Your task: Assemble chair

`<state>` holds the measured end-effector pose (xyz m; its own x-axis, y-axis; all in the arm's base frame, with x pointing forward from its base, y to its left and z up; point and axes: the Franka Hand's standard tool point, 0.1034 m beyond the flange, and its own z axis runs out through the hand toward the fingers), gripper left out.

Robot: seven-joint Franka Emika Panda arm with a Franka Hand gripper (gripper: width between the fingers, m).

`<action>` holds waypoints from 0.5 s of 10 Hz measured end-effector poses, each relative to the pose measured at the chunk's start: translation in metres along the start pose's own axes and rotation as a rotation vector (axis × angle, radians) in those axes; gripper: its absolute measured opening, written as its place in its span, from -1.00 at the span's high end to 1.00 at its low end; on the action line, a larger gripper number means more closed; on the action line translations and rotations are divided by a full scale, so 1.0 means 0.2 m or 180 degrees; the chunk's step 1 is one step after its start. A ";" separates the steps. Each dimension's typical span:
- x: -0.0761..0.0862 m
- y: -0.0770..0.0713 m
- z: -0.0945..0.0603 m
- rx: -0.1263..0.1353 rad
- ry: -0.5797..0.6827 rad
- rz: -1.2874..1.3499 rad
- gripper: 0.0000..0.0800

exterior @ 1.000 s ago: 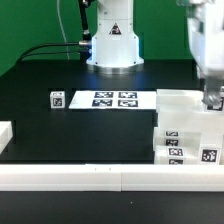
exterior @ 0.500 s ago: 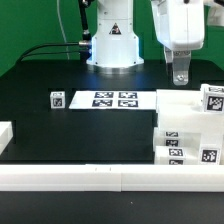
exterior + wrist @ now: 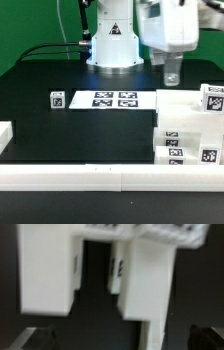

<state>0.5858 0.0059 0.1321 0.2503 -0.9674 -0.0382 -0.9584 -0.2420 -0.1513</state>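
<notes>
Chair parts: white plastic, tagged, clustered below and beside the gripper, which hangs spread wide, empty. Likely light, rigid, smooth. Suggested hold: across one upright slab's flat faces.

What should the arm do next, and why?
Probably keep moving left, away from the chair parts stacked at the exterior view's right. The end effector hangs open and empty above the table, holding nothing, and every part lies loose, so no assembly can start until one is picked up.
</notes>
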 end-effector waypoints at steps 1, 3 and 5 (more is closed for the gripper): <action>0.02 0.02 0.00 -0.0019 0.0013 -0.0141 -0.62; -0.02 0.00 0.01 -0.0025 0.0014 -0.0613 -0.62; -0.01 0.00 0.01 -0.0029 0.0014 -0.1048 -0.62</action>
<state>0.5846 0.0079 0.1306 0.5464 -0.8374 0.0156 -0.8272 -0.5425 -0.1460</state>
